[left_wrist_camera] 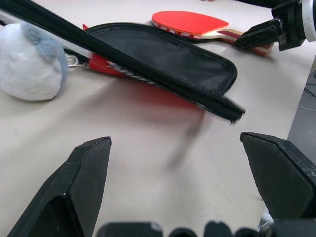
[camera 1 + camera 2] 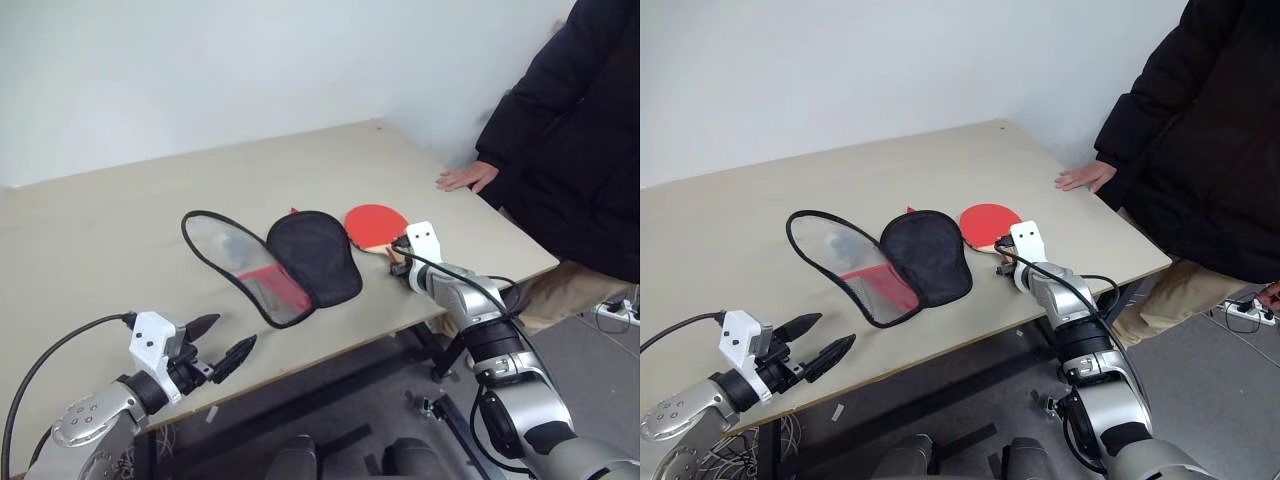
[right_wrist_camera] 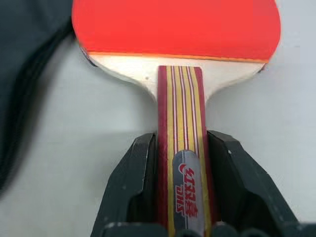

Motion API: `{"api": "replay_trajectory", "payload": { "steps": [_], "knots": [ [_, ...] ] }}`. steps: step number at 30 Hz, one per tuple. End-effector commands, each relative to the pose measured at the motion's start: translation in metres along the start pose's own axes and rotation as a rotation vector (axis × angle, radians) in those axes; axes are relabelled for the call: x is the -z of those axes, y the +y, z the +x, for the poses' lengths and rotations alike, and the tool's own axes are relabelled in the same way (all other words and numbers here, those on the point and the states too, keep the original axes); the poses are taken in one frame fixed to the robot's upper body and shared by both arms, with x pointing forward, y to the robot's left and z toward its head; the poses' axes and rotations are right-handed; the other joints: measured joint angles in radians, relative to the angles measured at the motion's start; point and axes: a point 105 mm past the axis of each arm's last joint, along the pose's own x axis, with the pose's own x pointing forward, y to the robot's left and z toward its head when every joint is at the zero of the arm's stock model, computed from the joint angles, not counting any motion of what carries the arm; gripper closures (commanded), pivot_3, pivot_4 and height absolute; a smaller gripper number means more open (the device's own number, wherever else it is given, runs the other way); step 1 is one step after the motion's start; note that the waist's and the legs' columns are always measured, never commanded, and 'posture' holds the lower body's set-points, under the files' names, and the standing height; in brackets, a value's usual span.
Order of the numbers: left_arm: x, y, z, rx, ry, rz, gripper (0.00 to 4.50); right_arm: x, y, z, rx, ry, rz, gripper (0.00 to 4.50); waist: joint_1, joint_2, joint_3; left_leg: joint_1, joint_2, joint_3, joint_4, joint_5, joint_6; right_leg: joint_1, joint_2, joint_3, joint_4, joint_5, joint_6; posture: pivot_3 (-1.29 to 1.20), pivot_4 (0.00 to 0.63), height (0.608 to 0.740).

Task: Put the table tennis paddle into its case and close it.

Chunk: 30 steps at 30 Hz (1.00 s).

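We grab the paddle by its handle

Our right hand [image 3: 182, 148] squeezes the table tennis paddle [image 2: 376, 222] on the bench [image 2: 100, 250]; our left hand [image 2: 222, 347] waits apart near the open case [image 2: 312, 255].

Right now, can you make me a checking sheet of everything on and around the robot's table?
Surface: pale beige tabletop, mostly bare.
Job's things: red-faced table tennis paddle with striped wooden handle lies flat beside the open black fabric and mesh case.
Clutter: small fluffy white and grey ball by the case.
Grippers: right gripper, fingers shut on the paddle's handle; left gripper open at the near table edge.
Cables: black cable on the right arm.
Surroundings: person in a black coat, hand on the table.
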Motion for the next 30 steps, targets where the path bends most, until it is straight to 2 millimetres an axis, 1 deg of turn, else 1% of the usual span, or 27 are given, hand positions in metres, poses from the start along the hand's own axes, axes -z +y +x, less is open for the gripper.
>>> {"api": "replay_trajectory", "payload": {
  "steps": [1,8,11,12,17,20,25,30],
  "knots": [
    [-0.015,-0.001,-0.001,0.001,-0.050,0.048,0.00,-0.027,-0.014,-0.004,0.076,-0.075,0.029,3.22,0.000,0.000,0.000,0.000,0.000,0.000,0.000,0.000,0.000,0.000,0.000,0.000,0.000,0.000,0.000,0.00,0.000,0.740],
    [-0.015,-0.001,0.002,0.008,-0.049,0.045,0.00,-0.062,-0.003,-0.007,0.068,-0.187,0.034,3.22,-0.001,0.000,0.000,-0.001,0.000,0.000,-0.001,0.000,0.000,-0.002,0.001,0.001,0.000,0.001,0.001,0.00,0.000,0.740],
    [-0.016,-0.001,0.004,0.009,-0.050,0.045,0.00,-0.072,0.014,-0.006,0.004,-0.213,0.020,3.22,-0.005,0.000,0.000,-0.001,0.001,0.000,-0.003,0.000,0.001,-0.003,0.002,0.003,0.001,0.002,0.002,0.00,0.000,0.740],
    [-0.016,-0.001,0.004,0.010,-0.050,0.044,0.00,-0.073,0.019,-0.006,-0.014,-0.216,0.016,3.22,-0.006,0.000,0.000,-0.001,0.001,0.000,-0.003,0.000,0.001,-0.003,0.002,0.003,0.001,0.002,0.002,0.00,0.000,0.740],
    [-0.017,-0.002,0.005,0.009,-0.050,0.043,0.00,-0.078,0.064,-0.005,-0.168,-0.225,-0.044,3.22,-0.006,0.000,0.000,-0.001,0.001,0.000,-0.004,0.000,0.001,-0.004,0.003,0.003,0.001,0.002,0.002,0.00,0.000,0.740],
    [-0.018,-0.002,0.004,0.008,-0.051,0.042,0.00,-0.080,0.085,-0.004,-0.229,-0.226,-0.066,3.22,-0.006,0.000,0.000,-0.001,0.002,0.000,-0.004,0.000,0.001,-0.004,0.003,0.003,0.001,0.002,0.002,0.00,0.000,0.740],
    [-0.019,-0.004,0.003,0.002,-0.052,0.040,0.00,-0.087,0.108,0.000,-0.274,-0.237,-0.075,3.22,-0.001,0.000,0.000,-0.001,0.001,0.000,-0.003,0.000,0.001,-0.004,0.003,0.003,0.001,0.002,0.002,0.00,0.000,0.740],
    [-0.019,-0.006,0.001,-0.006,-0.051,0.038,0.00,-0.088,0.120,0.007,-0.279,-0.227,-0.084,3.22,-0.003,0.000,0.000,-0.001,0.002,0.000,-0.003,0.000,0.000,-0.004,0.004,0.003,0.001,0.002,0.001,0.00,0.000,0.740]
  ]
}}
